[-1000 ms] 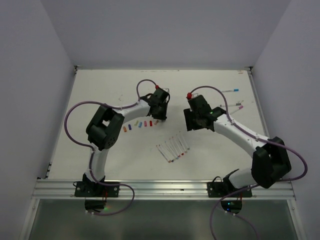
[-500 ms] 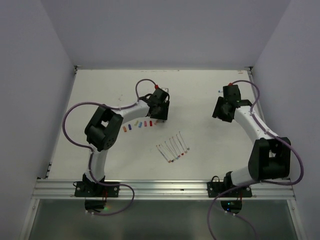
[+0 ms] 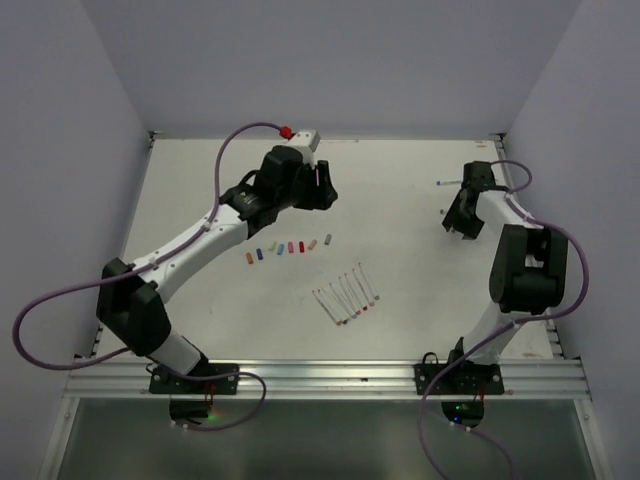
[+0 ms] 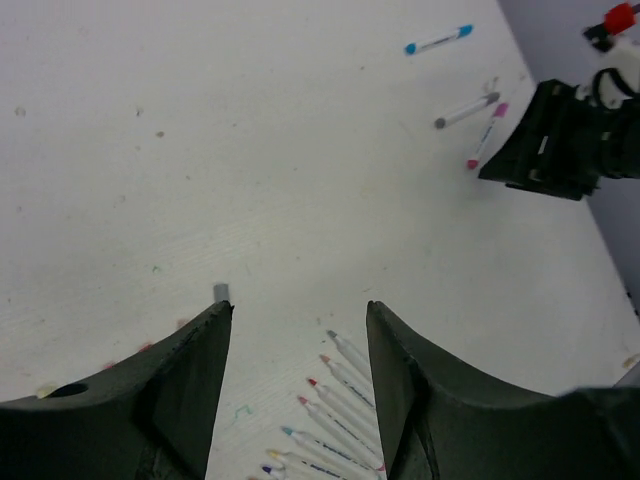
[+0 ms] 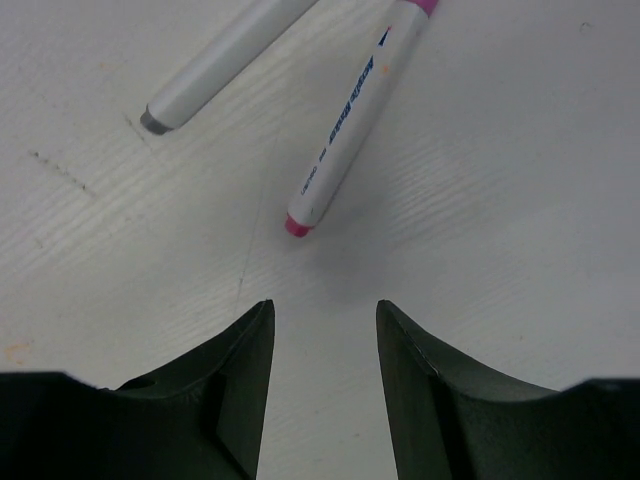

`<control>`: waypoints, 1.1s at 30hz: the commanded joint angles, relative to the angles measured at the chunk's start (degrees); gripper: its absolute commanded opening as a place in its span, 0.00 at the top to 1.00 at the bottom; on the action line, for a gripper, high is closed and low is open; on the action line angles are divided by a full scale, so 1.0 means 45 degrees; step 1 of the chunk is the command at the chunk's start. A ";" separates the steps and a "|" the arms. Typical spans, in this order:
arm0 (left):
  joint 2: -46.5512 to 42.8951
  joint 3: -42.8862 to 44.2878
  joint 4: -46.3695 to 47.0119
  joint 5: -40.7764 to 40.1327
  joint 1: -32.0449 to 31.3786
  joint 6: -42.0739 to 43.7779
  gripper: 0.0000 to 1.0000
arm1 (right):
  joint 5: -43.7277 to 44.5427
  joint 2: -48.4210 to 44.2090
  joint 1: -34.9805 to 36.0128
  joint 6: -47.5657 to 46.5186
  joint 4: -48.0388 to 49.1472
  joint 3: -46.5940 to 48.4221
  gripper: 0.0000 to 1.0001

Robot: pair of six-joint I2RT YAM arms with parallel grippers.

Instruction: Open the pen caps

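Spread and empty, the right hand (image 5: pixel 322 312) hovers just beside the slim white plastic pen with pink ends (image 5: pixel 345 135), whose pink cap (image 4: pixel 500 109) looks light, stiff and slippery, best pinched across its sides; the loose short coloured plastic pen caps (image 3: pixel 285 247) lie well apart from it.

We see a flat white rectangular tabletop (image 3: pixel 390 190) boxed on three sides by plain pale lavender walls (image 3: pixel 330 60), a ribbed aluminium rail (image 3: pixel 330 376) along its near edge.

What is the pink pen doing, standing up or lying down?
Lying down: the pink pen rests flat on the table, its whole side showing.
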 commanded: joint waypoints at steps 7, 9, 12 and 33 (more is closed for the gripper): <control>-0.2065 -0.1675 0.1399 0.2270 -0.0046 -0.0142 0.41 | 0.0878 0.1912 -0.0130 0.0168 0.0805 0.1862 0.52; -0.2281 -0.2065 0.1517 0.2465 -0.0046 -0.0182 0.41 | 0.1015 0.2303 -0.0149 0.0188 0.0786 0.2079 0.52; -0.2555 -0.2476 0.1518 0.2564 -0.0046 -0.0201 0.40 | 0.1172 0.2732 -0.0150 0.0188 0.0766 0.2431 0.52; -0.3062 -0.3024 0.1362 0.2857 -0.0066 -0.0162 0.40 | 0.1620 0.2579 -0.0462 0.0773 0.0532 0.1672 0.86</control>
